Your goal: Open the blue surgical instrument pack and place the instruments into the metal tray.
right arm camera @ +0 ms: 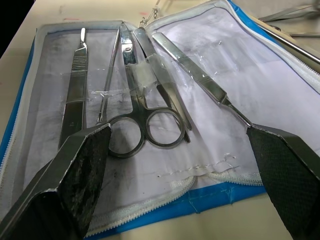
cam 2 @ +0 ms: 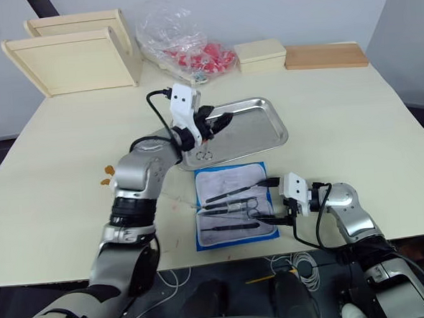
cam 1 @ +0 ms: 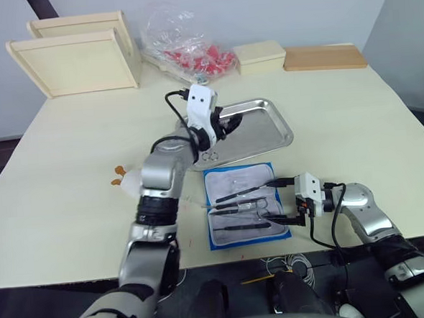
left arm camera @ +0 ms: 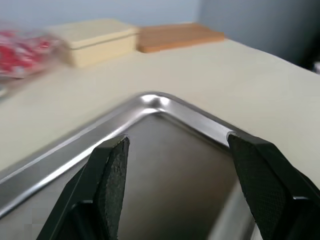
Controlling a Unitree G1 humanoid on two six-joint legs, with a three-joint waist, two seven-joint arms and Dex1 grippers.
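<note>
The blue surgical instrument pack (cam 1: 243, 204) lies unfolded near the table's front edge, pale lining up. Several instruments rest on the lining: ring-handled scissors (right arm camera: 145, 115), a flat handle (right arm camera: 75, 85) and a slim pointed tool (right arm camera: 200, 80). My right gripper (cam 1: 274, 200) hovers open at the pack's right side, holding nothing. Just behind the pack is the metal tray (cam 1: 285, 126), with a ring-handled instrument (cam 1: 210, 156) at its near left end. My left gripper (cam 1: 230, 122) is open and empty, well above the tray's left half, facing the tray's far corner (left arm camera: 150, 100).
Two pale wooden boxes (cam 1: 76, 59) lean at the back left. A clear bag of red items (cam 1: 191, 48), a small pale box (cam 1: 260, 55) and a wooden board (cam 1: 324, 57) line the back edge. Small orange bits (cam 1: 119, 175) lie left of my left arm.
</note>
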